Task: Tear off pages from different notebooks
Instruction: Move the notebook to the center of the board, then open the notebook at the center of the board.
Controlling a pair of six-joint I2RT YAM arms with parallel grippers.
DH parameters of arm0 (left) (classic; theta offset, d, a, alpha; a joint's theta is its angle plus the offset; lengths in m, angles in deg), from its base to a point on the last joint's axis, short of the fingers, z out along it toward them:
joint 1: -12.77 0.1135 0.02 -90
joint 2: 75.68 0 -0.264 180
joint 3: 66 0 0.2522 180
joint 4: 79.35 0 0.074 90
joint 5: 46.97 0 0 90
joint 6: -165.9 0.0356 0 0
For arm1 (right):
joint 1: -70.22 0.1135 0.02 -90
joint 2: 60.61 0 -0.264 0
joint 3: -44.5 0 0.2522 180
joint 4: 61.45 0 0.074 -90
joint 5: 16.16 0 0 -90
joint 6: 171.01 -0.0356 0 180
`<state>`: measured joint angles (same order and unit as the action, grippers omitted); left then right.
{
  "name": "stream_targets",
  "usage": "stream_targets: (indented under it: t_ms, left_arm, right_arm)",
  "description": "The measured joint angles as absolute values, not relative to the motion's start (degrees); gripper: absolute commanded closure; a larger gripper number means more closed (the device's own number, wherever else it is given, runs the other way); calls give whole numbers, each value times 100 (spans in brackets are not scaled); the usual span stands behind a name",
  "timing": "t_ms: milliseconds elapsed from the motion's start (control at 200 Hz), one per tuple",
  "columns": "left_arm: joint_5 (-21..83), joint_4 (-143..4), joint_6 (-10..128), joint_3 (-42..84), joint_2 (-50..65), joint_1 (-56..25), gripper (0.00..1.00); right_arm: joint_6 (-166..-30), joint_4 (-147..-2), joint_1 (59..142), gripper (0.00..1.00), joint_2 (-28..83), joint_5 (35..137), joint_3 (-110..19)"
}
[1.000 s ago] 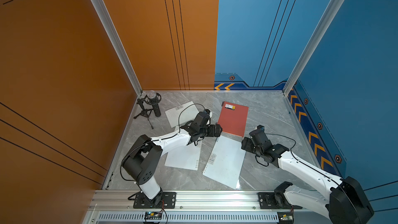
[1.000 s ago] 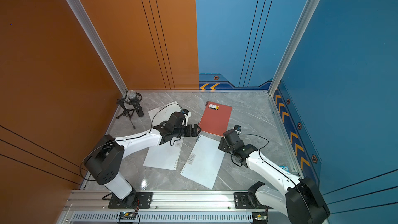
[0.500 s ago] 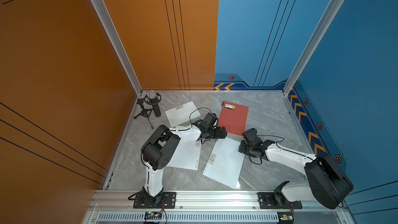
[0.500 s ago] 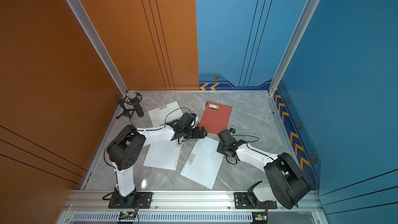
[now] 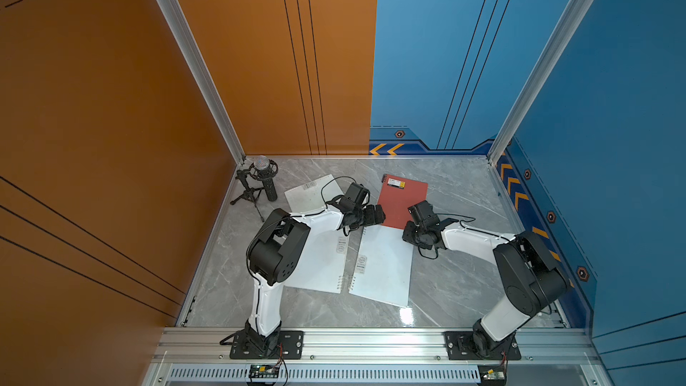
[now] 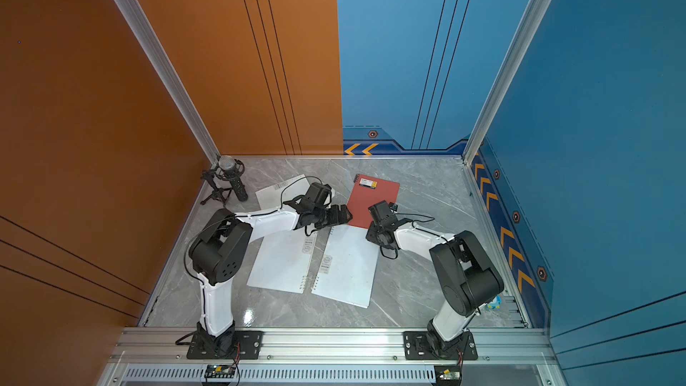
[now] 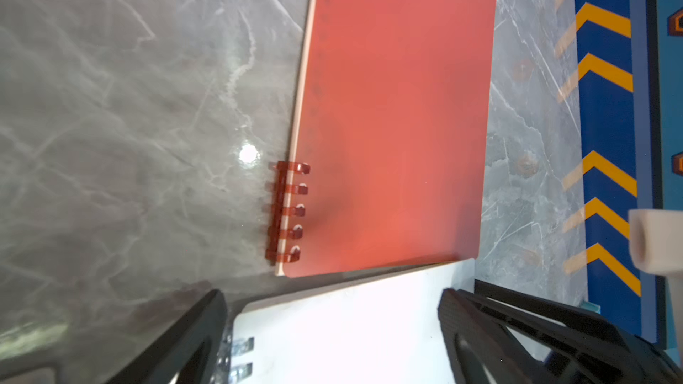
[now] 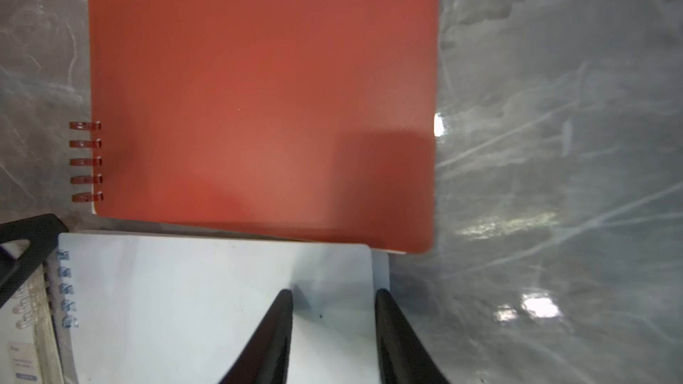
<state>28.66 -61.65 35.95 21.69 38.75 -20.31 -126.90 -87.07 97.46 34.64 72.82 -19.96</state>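
Four notebooks lie closed on the grey table. The red notebook (image 5: 402, 198) is at the back, and a small white notebook (image 5: 310, 194) is back left. Two large white notebooks (image 5: 321, 258) (image 5: 382, 265) lie side by side in front. My left gripper (image 7: 332, 326) hovers wide open over the right-hand white notebook's far spiral corner (image 7: 332, 312). My right gripper (image 8: 334, 304) presses down on that notebook's far right corner. Its half-closed fingers (image 8: 282, 312) straddle the cover, which creases slightly there. The pages are bound under the covers; one edge (image 8: 381, 267) peeks out.
A microphone on a small tripod (image 5: 260, 180) stands in the back left corner. Orange and blue walls enclose the table on three sides. An aluminium rail (image 5: 371, 343) carrying both arm bases runs along the front. A small blue-yellow object (image 6: 493, 303) lies behind the right arm's base.
My right gripper slid back and left onto the white notebook's far corner, and its jaws narrowed. My left gripper came down by the red notebook's near corner and stayed open.
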Motion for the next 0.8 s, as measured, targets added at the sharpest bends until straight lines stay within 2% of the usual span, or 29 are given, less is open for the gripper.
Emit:
stream_targets:
  t_ms: [175,345,511,801]
  left_arm:
    - [2816,-6143,3584,1791,3551,-1924,2]
    - [2831,-6106,3541,1240,2992,-2147,3]
    - [2842,-6104,3479,1030,2765,-2420,7]
    - [2858,-6101,3396,875,2765,-2523,8]
  right_arm:
    - [-12533,-8718,9775,46,3396,7459,-1974]
    - [-12478,-8832,10017,37,2797,7518,-1510]
    - [-12498,-8886,10326,39,2382,7527,-1143]
    - [-12694,-8777,10520,43,2360,7695,-855]
